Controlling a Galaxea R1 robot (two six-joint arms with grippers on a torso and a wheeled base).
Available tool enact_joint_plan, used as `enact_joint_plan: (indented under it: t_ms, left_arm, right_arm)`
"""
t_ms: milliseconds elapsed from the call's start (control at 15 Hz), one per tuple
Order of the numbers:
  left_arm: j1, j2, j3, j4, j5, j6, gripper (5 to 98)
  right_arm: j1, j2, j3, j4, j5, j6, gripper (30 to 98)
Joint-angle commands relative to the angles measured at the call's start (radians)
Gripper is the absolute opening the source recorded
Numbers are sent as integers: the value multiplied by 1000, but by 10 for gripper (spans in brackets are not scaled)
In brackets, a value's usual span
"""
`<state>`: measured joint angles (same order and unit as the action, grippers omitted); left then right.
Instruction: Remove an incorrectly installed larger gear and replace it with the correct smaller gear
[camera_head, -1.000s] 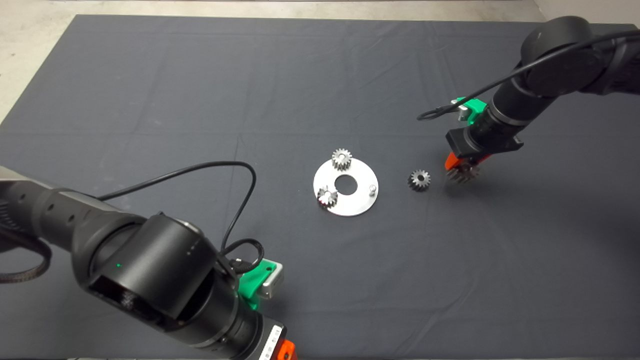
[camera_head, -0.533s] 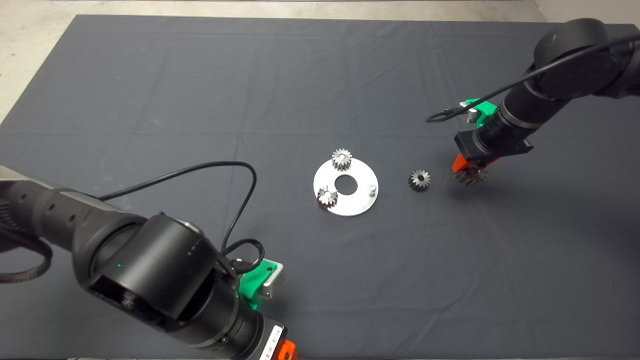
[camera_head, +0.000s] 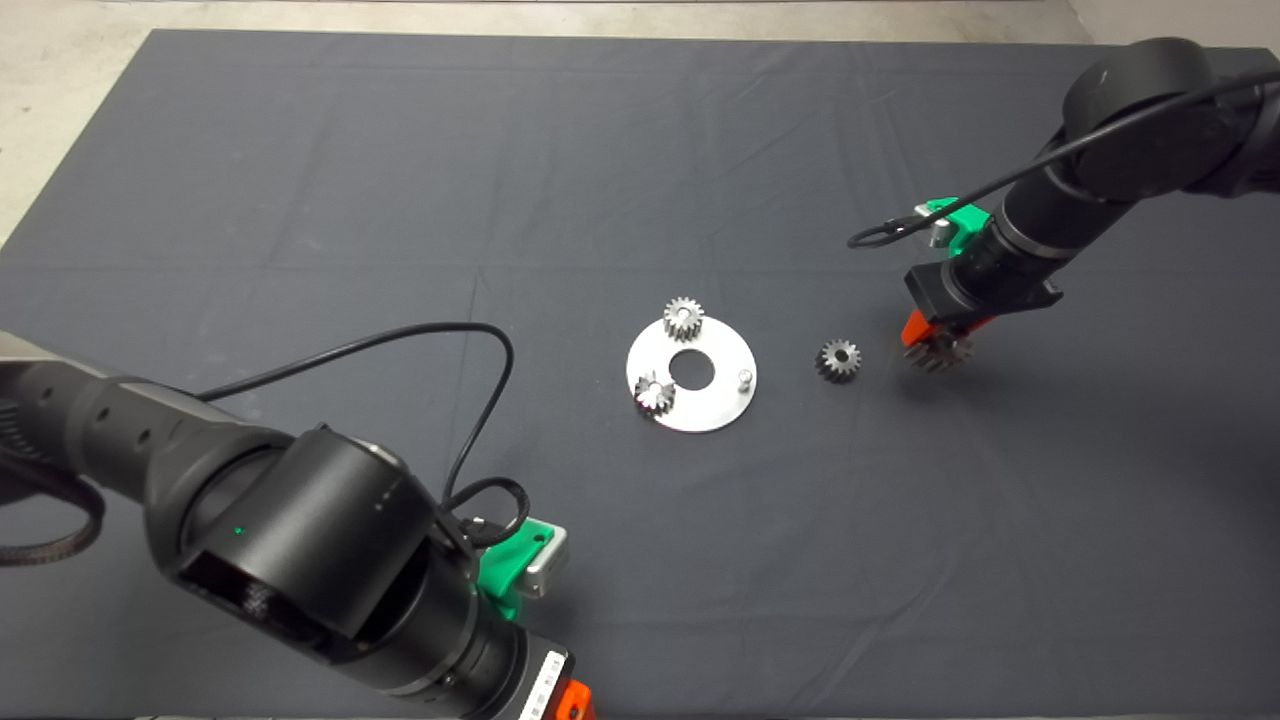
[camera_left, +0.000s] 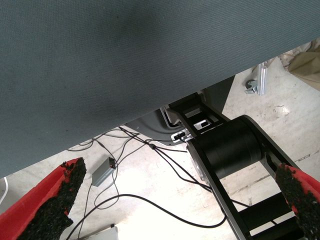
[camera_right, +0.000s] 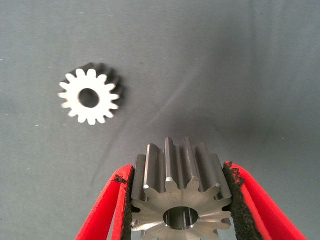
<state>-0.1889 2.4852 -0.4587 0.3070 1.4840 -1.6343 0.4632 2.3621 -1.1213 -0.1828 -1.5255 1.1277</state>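
Observation:
My right gripper (camera_head: 935, 345) is shut on the larger gear (camera_head: 938, 352), a shiny silver gear with long teeth, held low over the mat to the right of the plate. The right wrist view shows the larger gear (camera_right: 177, 200) clamped between both pads (camera_right: 124, 200). The smaller gear (camera_head: 838, 360), dark grey with a round centre hole, lies flat on the mat between the plate and my right gripper; this smaller gear (camera_right: 91, 96) is apart from the held one. My left gripper (camera_head: 570, 702) is parked at the lower edge, open (camera_left: 180, 170).
A round silver plate (camera_head: 715, 405) with a centre hole carries two small bright-silver gears (camera_head: 684, 318) (camera_head: 654, 392) and a bare upright peg (camera_head: 744, 378). The left arm's body and cable fill the lower left of the mat.
My right gripper has carried the larger gear a little to the right, away from the plate, then held nearly still. The smaller gear, plate and left arm have not moved.

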Motion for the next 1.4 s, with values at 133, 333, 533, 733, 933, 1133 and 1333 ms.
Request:
enact_joint_plan:
  t_ms: [133, 333, 533, 733, 933, 1133, 1333]
  left_arm:
    - [-15, -2, 5, -14, 1, -3, 977]
    - [-15, -2, 5, -14, 1, -3, 977]
    - [-15, -1, 5, -14, 1, -3, 977]
    - [-15, -1, 5, -14, 1, -3, 977]
    - [-15, -1, 5, -14, 1, -3, 977]
    - [-15, -2, 6, -14, 1, -3, 977]
    - [-15, -4, 6, -14, 4, -3, 977]
  right_arm:
    - [37, 13, 14, 29, -91, 9, 418]
    - [37, 12, 11, 29, -91, 9, 432]
    - [38, 8, 8, 29, -91, 11, 452]
    - [38, 6, 9, 29, -91, 9, 478]
    - [38, 12, 8, 29, -91, 11, 522]
    - [38, 39, 8, 29, -89, 11, 539]
    - [37, 124, -1, 29, -85, 12, 539]
